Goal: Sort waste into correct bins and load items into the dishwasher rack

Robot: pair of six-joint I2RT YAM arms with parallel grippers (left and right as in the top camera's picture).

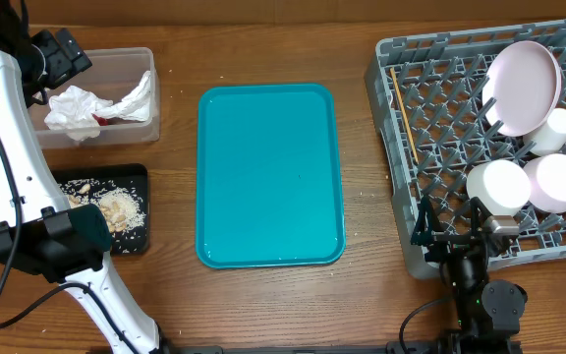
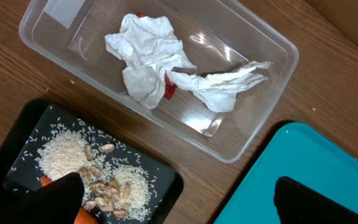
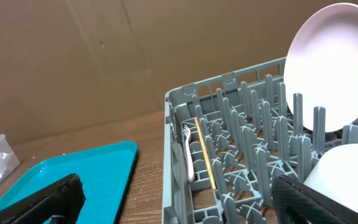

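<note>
Over on the far left, the clear rectangular plastic tub (image 1: 126, 64) holds the crumpled white paper napkins (image 1: 77, 108), with the red-and-white crinkled wrapper (image 2: 168, 87) tucked between them. Dry rubbish in the deep bin, sensibly enough. Just nearer sits the shallow black rectangular tray (image 1: 136, 206) with the beige crumbly food scraps (image 1: 116, 208) spread flat, and there's a sliver of orange carrot (image 2: 45, 182) at its near edge, mostly hidden.

The left gripper (image 2: 179, 202) hangs high above both bins, fingers spread wide, nothing between them, touching nothing.

In the middle, the teal serving tray (image 1: 268, 177) lies bare, so the clearing looks done.

On the right comes the large square grey plastic dishwasher rack (image 1: 401, 59). The thin wooden stick (image 1: 404, 113) lies along its left channel, and the white plastic fork (image 3: 189, 152) rests beside it, both low where the pegs stop them rolling. The round pale pink plate (image 1: 524, 87) leans on edge between pegs at the far side, the small white cup (image 1: 559, 128) sits just beside it, and the two small pale bowls (image 1: 499, 185) rest side by side nearer in.

The right gripper (image 3: 185, 205) hovers at the rack's near left corner, fingers wide apart and empty. By the look of it, sorting and loading are complete.
</note>
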